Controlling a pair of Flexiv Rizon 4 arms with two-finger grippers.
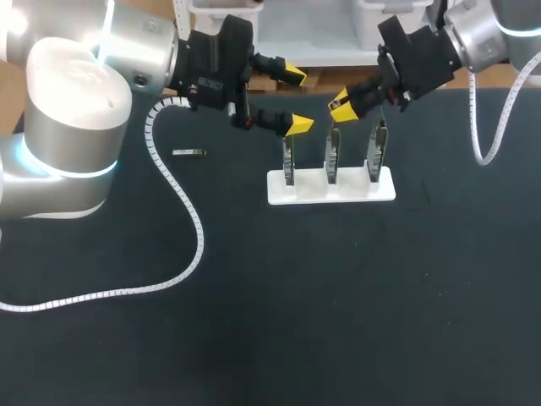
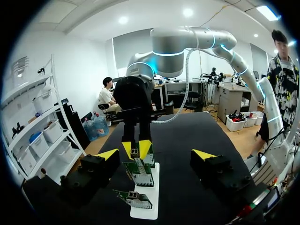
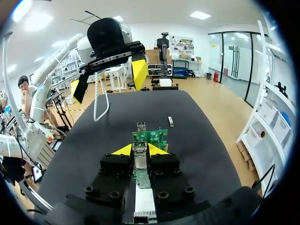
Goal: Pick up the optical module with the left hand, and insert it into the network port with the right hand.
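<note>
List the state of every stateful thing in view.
optical module: lying flat on the table, ungrasped, not inserted.
left board, middle board, right board: upright in the white holder.
left gripper: open, empty, by the left board.
right gripper: at the middle board's top; open or shut unclear.

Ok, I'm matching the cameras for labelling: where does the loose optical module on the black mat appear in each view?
Head view: the optical module lies flat on the mat, left of the white stand.
Left wrist view: not in it.
Right wrist view: it lies on the mat beyond the stand's boards, off to one side.
Shared landmark: the white stand, in all three.
</note>
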